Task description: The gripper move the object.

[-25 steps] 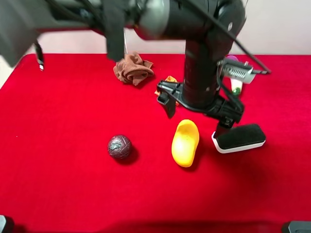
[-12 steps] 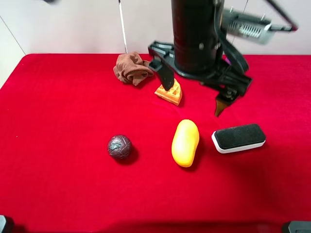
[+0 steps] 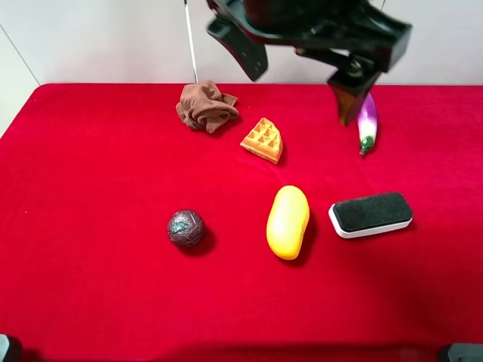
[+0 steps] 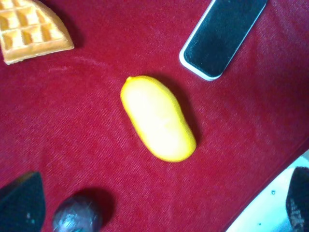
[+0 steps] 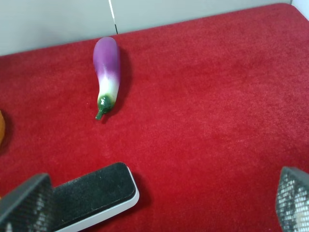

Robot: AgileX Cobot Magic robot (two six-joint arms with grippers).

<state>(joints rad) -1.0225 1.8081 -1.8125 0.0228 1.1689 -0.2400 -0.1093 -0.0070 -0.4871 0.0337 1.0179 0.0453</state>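
The yellow oval object [image 3: 287, 222] lies free on the red cloth near the middle; in the left wrist view [image 4: 158, 118] it shows from above. My left gripper [image 3: 302, 94] hangs high over the back of the table, wide open and empty, well above the object. Its dark fingertips [image 4: 21, 203] frame the left wrist view. My right gripper [image 5: 159, 208] is open and empty, high over the cloth near the black eraser; it does not show in the exterior view.
A black-and-white eraser block [image 3: 371, 214] lies right of the yellow object. A dark brown ball [image 3: 186, 228] lies to its left. A waffle wedge [image 3: 263, 139], a crumpled brown cloth [image 3: 206, 105] and a purple eggplant [image 3: 367, 121] lie further back.
The left arm has risen and drawn back from just above the yellow object, uncovering the waffle and the eggplant. The yellow object, ball and eraser have not moved.
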